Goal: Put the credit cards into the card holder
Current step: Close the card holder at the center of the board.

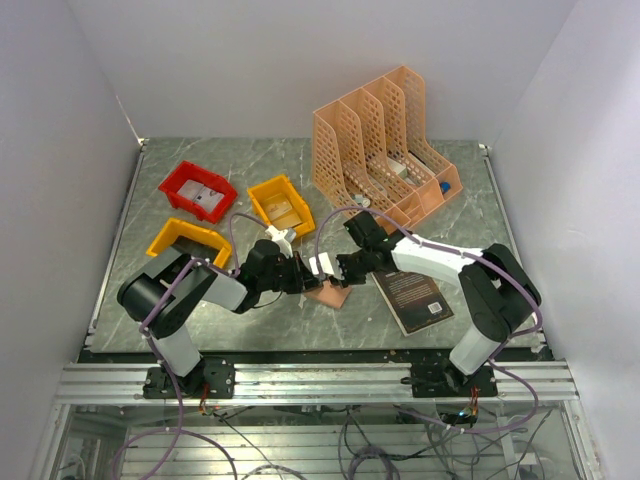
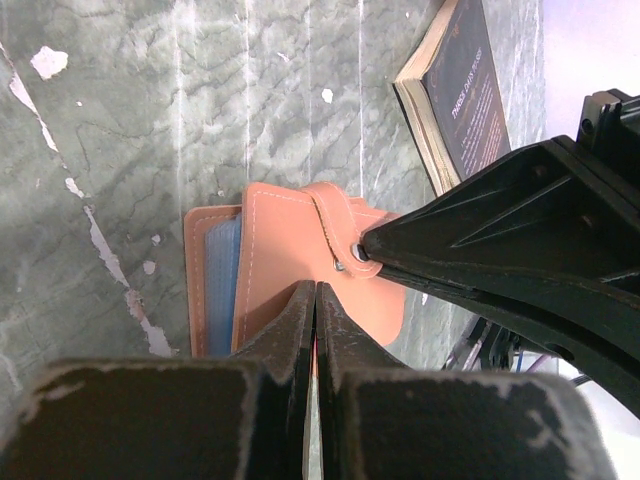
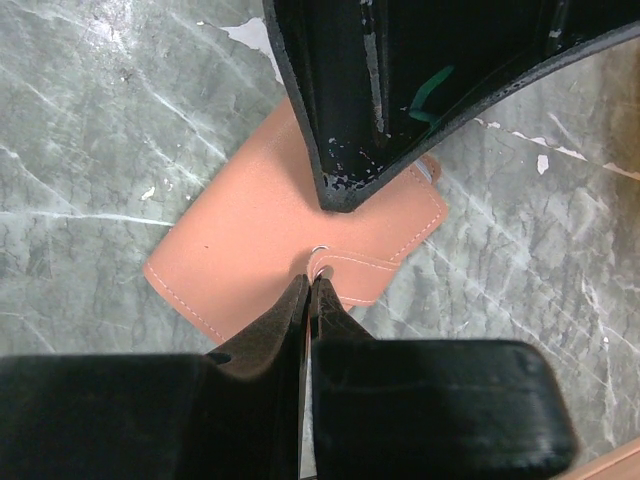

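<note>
Top external view: both arms meet mid-table over the card holder (image 1: 328, 294), which lies closed on the grey marble table (image 1: 250, 160), just left of a black book (image 1: 415, 297). In the left wrist view, the left gripper (image 2: 316, 292) has its jaws pressed together, tips resting on the holder's pink cover. Bluish credit cards (image 2: 222, 290) show edge-on between the covers. In the right wrist view, the right gripper (image 3: 308, 285), its jaws likewise pressed together, touches the snap tab (image 3: 350, 275). Whether either pinches leather I cannot tell.
</note>
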`<state>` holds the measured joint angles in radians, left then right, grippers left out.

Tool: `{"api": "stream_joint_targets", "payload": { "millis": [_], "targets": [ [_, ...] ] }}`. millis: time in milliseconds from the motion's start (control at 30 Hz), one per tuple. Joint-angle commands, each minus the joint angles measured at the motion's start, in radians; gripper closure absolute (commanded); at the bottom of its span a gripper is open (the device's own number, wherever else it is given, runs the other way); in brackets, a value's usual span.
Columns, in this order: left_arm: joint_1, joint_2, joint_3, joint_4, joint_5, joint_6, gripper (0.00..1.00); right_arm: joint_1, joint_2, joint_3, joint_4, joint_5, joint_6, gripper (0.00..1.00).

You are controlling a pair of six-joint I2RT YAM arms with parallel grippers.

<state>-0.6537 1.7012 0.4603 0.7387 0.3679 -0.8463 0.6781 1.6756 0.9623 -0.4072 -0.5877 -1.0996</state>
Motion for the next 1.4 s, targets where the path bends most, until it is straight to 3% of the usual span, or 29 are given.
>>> {"api": "stream_joint_targets", "payload": {
  "millis": [0,800,1367],
  "targets": [
    [-0.004,0.044,-0.032,-0.092,-0.050,0.041,0.93,0.020,-0.024,-0.021,-0.025,-0.031,0.032,1.00],
    [-0.005,0.039,-0.032,-0.099,-0.047,0.041,0.93,0.113,-0.004,-0.089,-0.047,0.128,-0.055,1.00],
    [-0.004,0.038,-0.041,-0.066,-0.033,0.032,0.93,0.149,0.070,-0.018,-0.086,0.189,-0.022,1.00]
  ]
}}
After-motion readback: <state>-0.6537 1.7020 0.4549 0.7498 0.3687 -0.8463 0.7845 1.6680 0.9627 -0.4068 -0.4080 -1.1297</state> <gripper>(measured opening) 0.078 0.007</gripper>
